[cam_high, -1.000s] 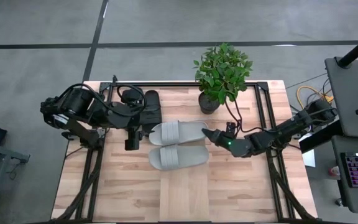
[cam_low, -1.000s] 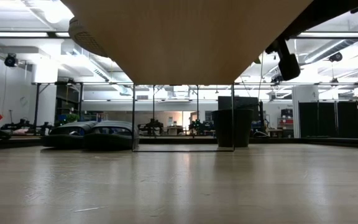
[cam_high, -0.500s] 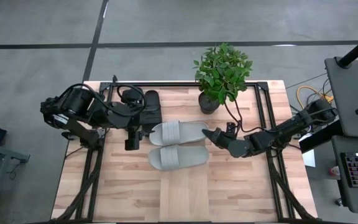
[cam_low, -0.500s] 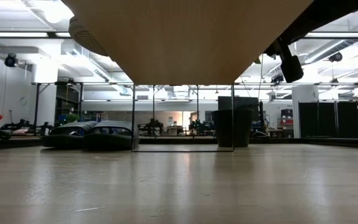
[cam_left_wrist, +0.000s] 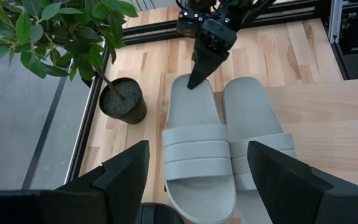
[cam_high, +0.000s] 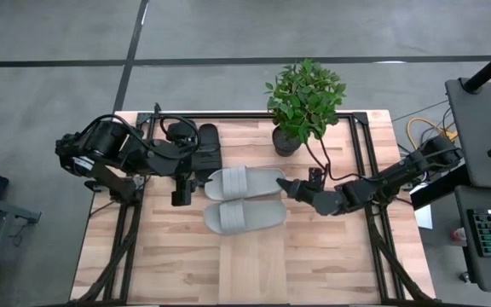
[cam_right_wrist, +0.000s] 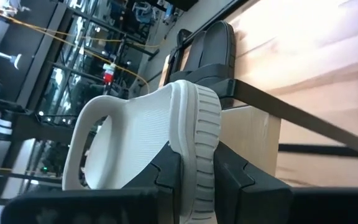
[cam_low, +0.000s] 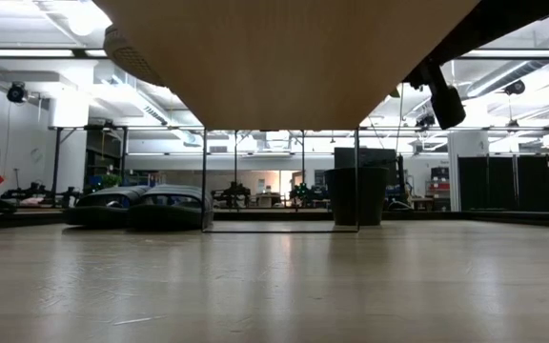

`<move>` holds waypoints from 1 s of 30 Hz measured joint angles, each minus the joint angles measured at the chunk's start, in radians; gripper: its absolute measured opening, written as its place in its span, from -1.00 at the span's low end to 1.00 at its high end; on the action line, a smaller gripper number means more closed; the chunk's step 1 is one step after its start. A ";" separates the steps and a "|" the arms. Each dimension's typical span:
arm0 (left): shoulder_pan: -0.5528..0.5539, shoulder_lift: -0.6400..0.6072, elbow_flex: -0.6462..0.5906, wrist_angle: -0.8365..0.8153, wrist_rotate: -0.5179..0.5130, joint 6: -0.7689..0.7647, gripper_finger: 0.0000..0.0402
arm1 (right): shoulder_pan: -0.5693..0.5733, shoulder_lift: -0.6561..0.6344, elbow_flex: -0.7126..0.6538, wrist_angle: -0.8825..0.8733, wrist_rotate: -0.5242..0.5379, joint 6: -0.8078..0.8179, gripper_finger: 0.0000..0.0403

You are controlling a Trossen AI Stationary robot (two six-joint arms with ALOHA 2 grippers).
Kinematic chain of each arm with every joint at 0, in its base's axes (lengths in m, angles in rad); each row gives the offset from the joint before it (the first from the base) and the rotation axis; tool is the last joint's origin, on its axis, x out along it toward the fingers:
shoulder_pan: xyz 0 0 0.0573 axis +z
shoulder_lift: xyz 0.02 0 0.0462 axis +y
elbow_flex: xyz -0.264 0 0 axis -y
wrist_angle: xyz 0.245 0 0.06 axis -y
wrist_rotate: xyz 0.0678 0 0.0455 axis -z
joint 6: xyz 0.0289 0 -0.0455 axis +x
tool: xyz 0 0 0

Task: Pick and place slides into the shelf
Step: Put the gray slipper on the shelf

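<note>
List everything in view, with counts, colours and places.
grey slides: two, pale grey, side by side on the shelf at table centre; far one's end pinched by right tool
black slides: dark, on the table at the shelf's left end, count unclear
shelf: one, pale wood panel across the table's middle
potted plant: one, green leaves, dark pot, far edge of the table
table: one, wood planks, black frames
left tool: open, near the grey slides' left ends
right tool: shut on the far grey slide's edge

Matt, ribbed grey foam slides [cam_high: 245,198] lie on a pale, smooth-planked wooden shelf [cam_high: 254,256]; beside them, matt black slides [cam_high: 205,147] look rubbery.
</note>
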 joint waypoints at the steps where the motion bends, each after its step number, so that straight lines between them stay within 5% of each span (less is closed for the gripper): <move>1: 0.000 0.000 0.000 0.000 0.000 0.000 0.27 | 0.000 0.000 0.000 0.000 -0.006 0.016 -0.78; 11: 0.000 0.000 0.000 0.000 -0.003 0.010 0.27 | 0.004 0.005 -0.005 -0.018 -0.118 0.139 -0.78; 30: 0.000 0.000 -0.001 0.018 -0.003 -0.001 0.27 | 0.009 0.002 -0.002 -0.069 -0.023 0.145 -0.78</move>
